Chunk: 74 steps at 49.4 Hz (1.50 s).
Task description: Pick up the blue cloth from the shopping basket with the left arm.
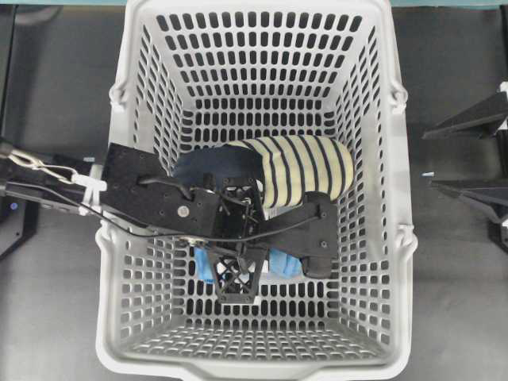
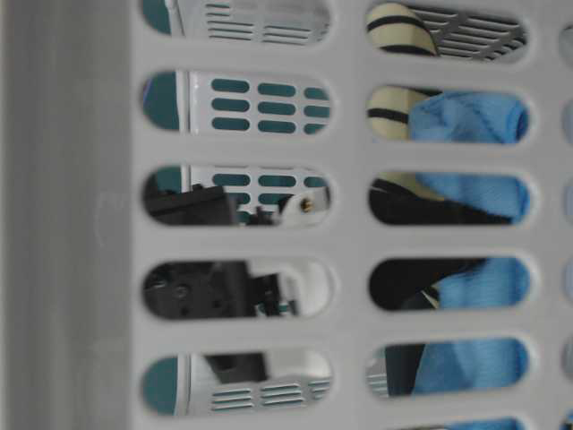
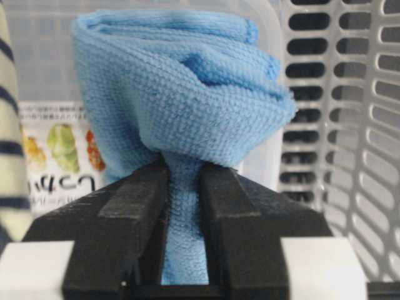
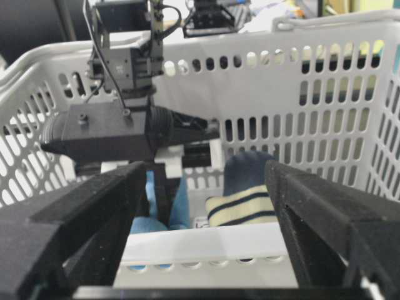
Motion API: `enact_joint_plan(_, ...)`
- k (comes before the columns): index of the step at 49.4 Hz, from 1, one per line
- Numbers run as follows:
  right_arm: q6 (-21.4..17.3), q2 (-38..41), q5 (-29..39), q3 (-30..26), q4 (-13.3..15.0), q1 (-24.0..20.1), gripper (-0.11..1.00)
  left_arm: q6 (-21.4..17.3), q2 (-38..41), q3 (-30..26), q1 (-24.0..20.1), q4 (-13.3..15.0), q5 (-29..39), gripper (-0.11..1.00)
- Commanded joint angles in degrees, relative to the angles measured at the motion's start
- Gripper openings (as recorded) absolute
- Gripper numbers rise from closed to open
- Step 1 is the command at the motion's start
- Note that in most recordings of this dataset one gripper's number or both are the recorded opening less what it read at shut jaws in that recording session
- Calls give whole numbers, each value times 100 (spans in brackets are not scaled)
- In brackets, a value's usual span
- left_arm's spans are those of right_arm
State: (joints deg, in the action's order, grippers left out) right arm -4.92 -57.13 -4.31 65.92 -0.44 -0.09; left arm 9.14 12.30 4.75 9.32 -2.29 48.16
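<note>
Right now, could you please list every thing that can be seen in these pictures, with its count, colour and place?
shopping basket: one, light grey, slotted walls, centre of the overhead view.
blue cloth: one, light blue, bunched inside the basket, pinched in the left gripper.
striped fabric bundle: one, navy and cream, in the basket beside the cloth.
printed package: one, white with fruit pictures, behind the cloth; partly hidden.
table: one, dark, under the basket.
left gripper: one, black, inside the basket, shut on the cloth.
right gripper: one, black, open, outside the basket.
</note>
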Motion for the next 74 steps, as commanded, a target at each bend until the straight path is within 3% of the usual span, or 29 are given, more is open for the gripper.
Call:
enact_joint_plan(1,9,18,-44,-123,-18,0,75,-9,-281,-272,35,-26,211,12)
enact_joint_plan(8,18,26,-62,-123,-9,0,74,0,-448,-879,105,-26,958,12)
enact_joint_plan(22,18,26,-62,-123,-18,0,74,-18,-527,-2830,114,-35,2883,12)
enact_joint_plan(29,18,26,-62,-123,-18,0,74,-62,-439,-3463,79,-35,3551,12)
enact_joint_plan(39,18,26,-62,-123,-9,0,74,-308,-369,-3542,9,-35,3577,12)
enact_joint_plan(74,9,26,-62,-123,-9,0,74,-316,-352,-3516,-9,-35,3533,12)
